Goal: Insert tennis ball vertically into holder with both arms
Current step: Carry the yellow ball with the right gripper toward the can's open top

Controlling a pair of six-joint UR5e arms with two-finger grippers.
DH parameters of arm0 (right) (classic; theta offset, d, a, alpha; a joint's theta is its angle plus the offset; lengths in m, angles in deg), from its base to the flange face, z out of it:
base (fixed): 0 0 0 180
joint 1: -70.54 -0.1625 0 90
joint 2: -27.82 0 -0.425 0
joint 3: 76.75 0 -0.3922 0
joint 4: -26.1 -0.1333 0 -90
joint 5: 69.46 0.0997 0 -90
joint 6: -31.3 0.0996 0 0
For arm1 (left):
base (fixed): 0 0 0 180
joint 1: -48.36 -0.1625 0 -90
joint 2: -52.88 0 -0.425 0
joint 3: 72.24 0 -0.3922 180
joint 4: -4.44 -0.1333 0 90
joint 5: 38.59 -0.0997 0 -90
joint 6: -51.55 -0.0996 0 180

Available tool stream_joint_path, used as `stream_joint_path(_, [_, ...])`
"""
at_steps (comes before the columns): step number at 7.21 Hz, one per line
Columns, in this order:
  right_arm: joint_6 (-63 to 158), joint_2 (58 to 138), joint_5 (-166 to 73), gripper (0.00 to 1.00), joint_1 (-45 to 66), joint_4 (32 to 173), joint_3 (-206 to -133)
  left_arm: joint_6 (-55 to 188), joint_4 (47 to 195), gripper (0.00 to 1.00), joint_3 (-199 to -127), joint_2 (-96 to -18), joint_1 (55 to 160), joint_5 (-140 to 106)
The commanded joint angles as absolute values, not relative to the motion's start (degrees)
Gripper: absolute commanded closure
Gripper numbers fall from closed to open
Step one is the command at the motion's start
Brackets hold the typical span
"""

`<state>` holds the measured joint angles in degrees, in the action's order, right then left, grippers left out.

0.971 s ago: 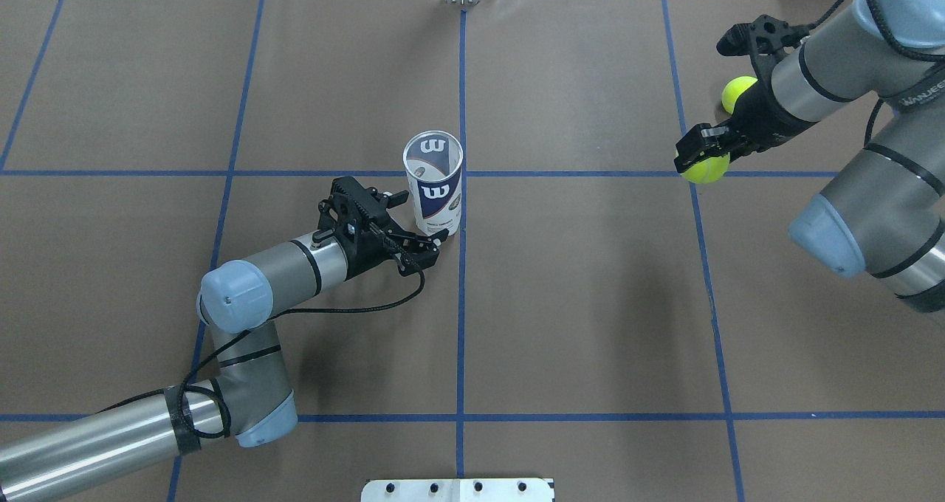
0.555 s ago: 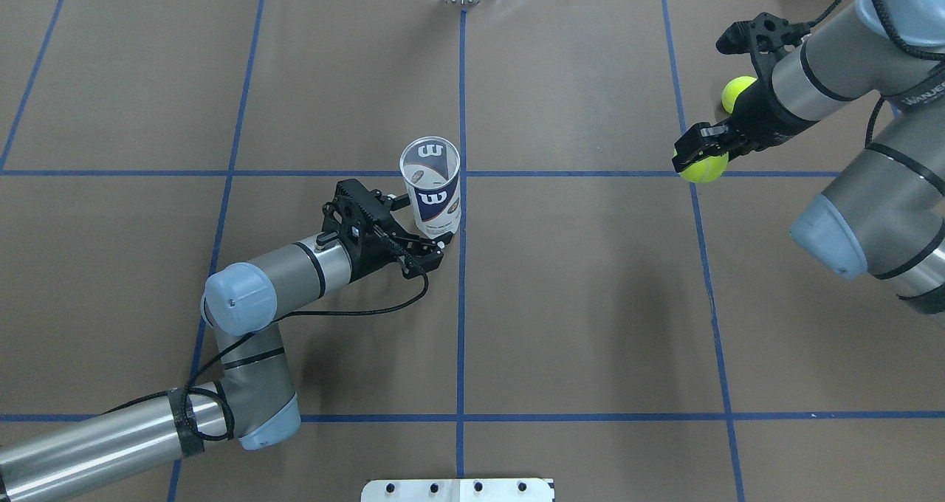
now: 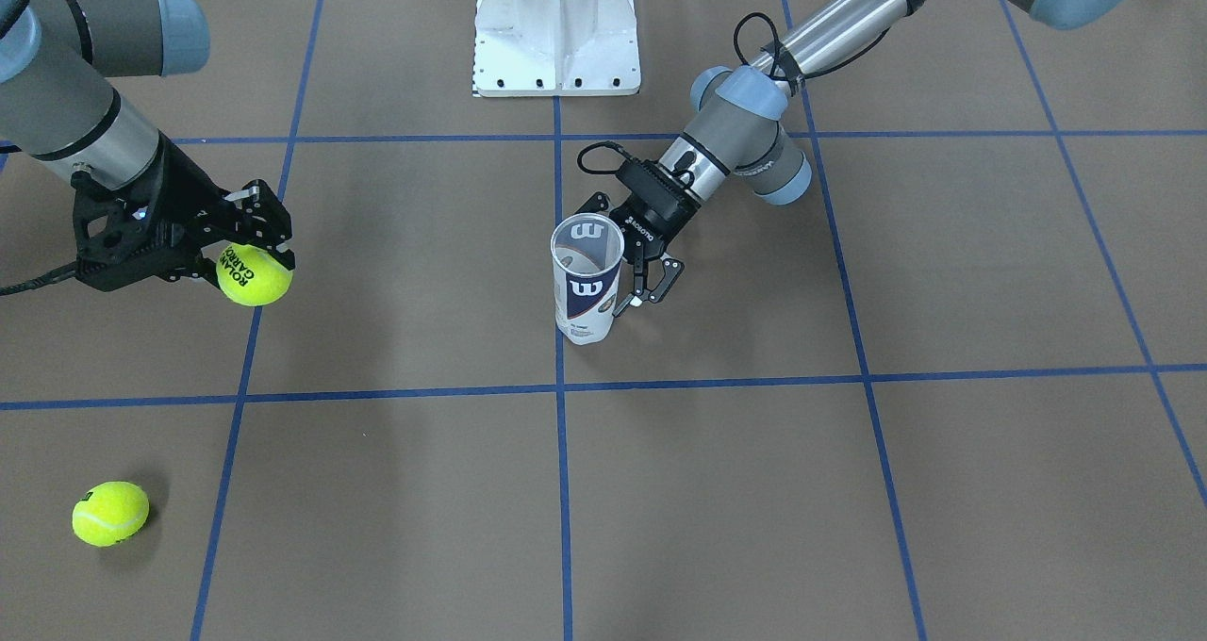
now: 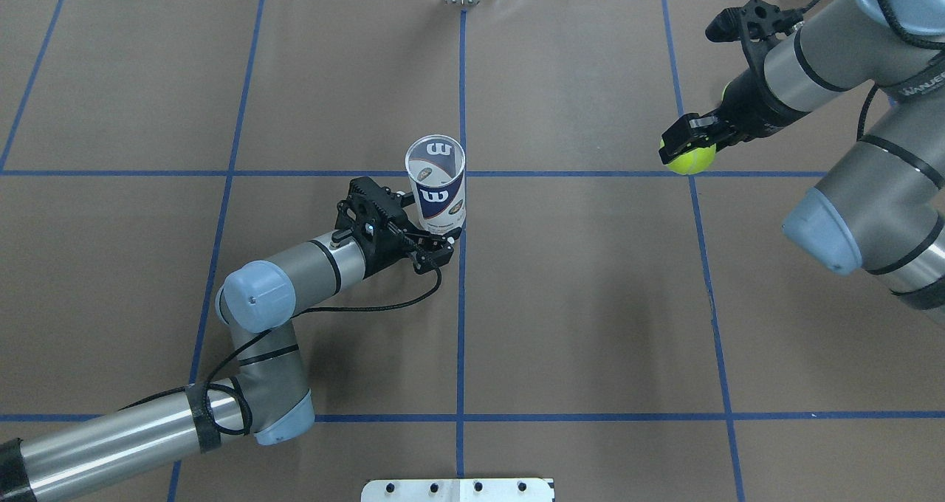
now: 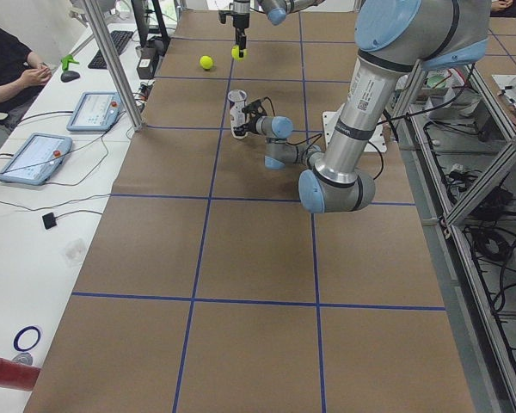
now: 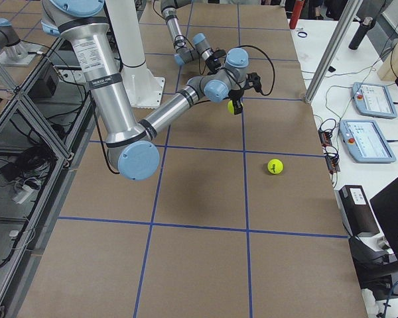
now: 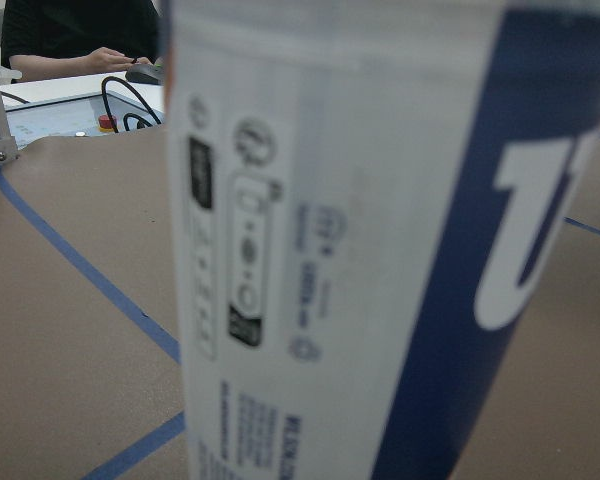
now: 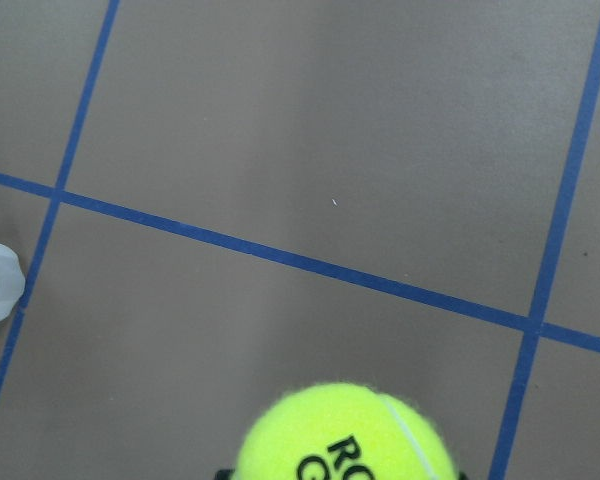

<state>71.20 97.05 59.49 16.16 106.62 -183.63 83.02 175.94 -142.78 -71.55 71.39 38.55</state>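
The holder [image 4: 435, 184] stands upright near the middle of the table [image 4: 590, 303], just beside the centre line of blue tape. It is a clear plastic cylinder, wrapped in a glossy white and navy label with a white "W". Its round mouth is open at the top, and the label's inner face shows through the wall.

The left gripper [image 3: 627, 245] reaches in low from the robot's side. Its black fingers [image 3: 655, 281] sit on either side of the can's lower half without pinching it. The left wrist view is filled by the blurred label with its fine print.

Well apart, on the robot's right, the right gripper [image 3: 255, 236] hangs above the table, pressed onto a tennis ball [image 3: 253, 275]. The ball is fuzzy, yellow-green and stamped with black lettering. A second tennis ball [image 3: 110, 513] lies loose on the table's far right side, away from the robot.

The table is covered in matt brown sheet marked into squares by blue tape. A white metal pedestal base [image 3: 556, 28] stands at the robot's edge.
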Motion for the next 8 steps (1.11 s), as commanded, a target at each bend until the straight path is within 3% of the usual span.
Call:
stream_joint_path(1, [72.1, 94.4, 60.1, 1.0, 16.9, 106.7, -183.6, 83.0, 175.9, 0.01, -142.6, -71.7, 71.4, 38.4])
stream_joint_path(8, [82.8, 86.6, 60.3, 1.0, 20.6, 106.6, -183.5, 82.9, 175.8, 0.01, -142.6, -71.8, 71.5, 37.1])
